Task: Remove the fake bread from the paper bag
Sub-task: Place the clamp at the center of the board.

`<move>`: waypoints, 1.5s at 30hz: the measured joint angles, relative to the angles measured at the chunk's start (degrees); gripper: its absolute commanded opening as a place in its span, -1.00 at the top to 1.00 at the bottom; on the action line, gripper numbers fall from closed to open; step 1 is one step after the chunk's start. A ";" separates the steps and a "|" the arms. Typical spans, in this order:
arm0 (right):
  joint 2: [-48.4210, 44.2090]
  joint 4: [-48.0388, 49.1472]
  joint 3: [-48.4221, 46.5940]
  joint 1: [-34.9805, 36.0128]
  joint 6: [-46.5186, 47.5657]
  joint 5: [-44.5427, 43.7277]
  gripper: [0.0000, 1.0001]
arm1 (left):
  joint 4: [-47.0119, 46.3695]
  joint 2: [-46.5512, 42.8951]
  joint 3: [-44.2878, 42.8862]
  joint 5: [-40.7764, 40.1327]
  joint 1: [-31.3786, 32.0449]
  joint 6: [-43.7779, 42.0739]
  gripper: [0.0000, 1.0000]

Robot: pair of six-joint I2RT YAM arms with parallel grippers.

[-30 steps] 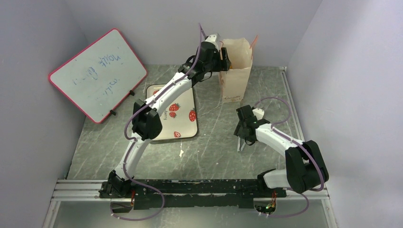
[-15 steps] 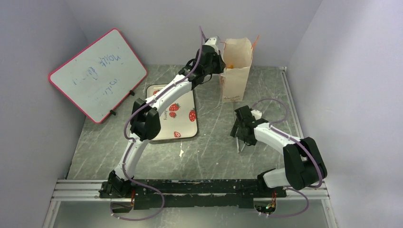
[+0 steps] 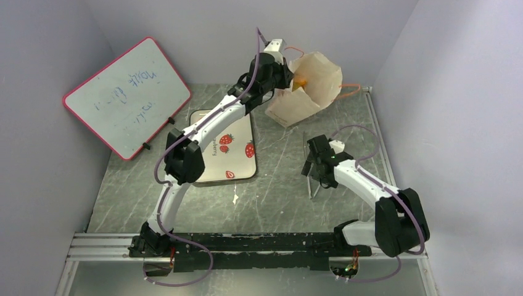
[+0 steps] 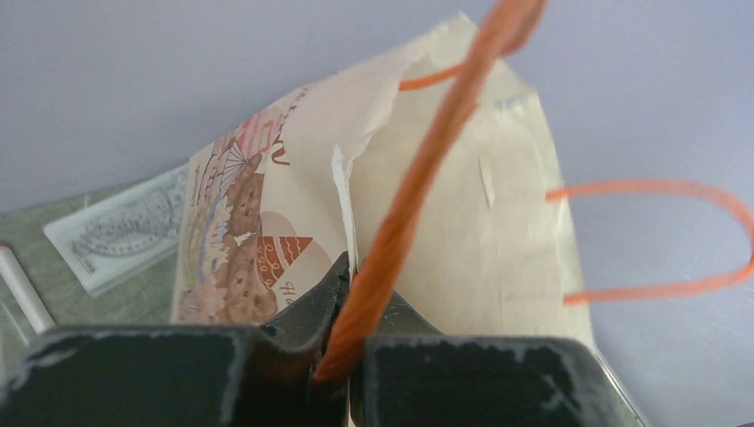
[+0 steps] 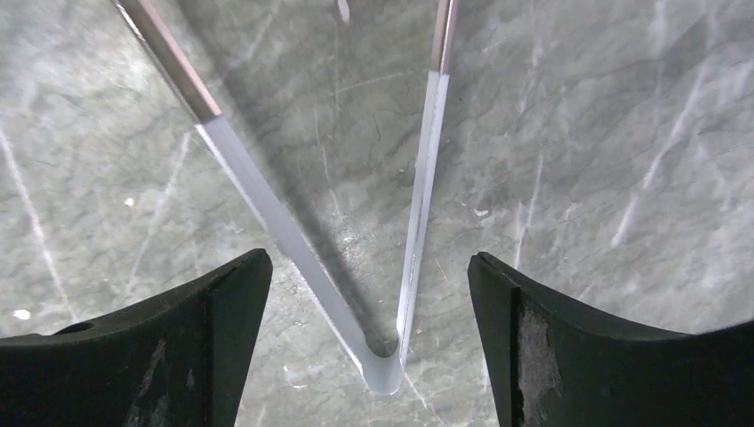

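Tipping paper bag (image 3: 311, 92): stood upright half a second ago, now tilted hard | my left gripper (image 4: 354, 302) clamped on its orange cord handle (image 4: 418, 178) | fake bread visible, still inside bag | my right gripper (image 5: 366, 262) spread open over tongs (image 5: 425, 178) near bag

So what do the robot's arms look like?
The left arm and the right arm are both smooth white tubes with chunky black joints. A thin purple cable loops along each one. Their fingers are black, flat and pointed, and a bit scuffed.
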State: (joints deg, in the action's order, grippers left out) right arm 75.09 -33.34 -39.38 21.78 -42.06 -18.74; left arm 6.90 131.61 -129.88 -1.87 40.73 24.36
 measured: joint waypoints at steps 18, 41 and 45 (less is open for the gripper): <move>-0.37 -5.29 -11.26 10.12 0.59 -8.85 -0.72 | -5.44 -23.32 12.33 -9.27 0.04 -10.34 0.86; 42.25 9.94 -42.93 17.03 9.44 1.38 -0.58 | 7.02 -63.52 38.77 -31.32 -5.44 -14.71 0.86; 46.36 11.23 -46.80 17.14 10.73 2.29 -0.56 | 10.32 -67.95 40.65 -33.79 -5.64 -14.47 0.86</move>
State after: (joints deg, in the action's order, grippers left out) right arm 121.45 -22.11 -86.17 38.92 -31.33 -16.45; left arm 17.21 63.66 -89.23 -35.66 35.09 9.89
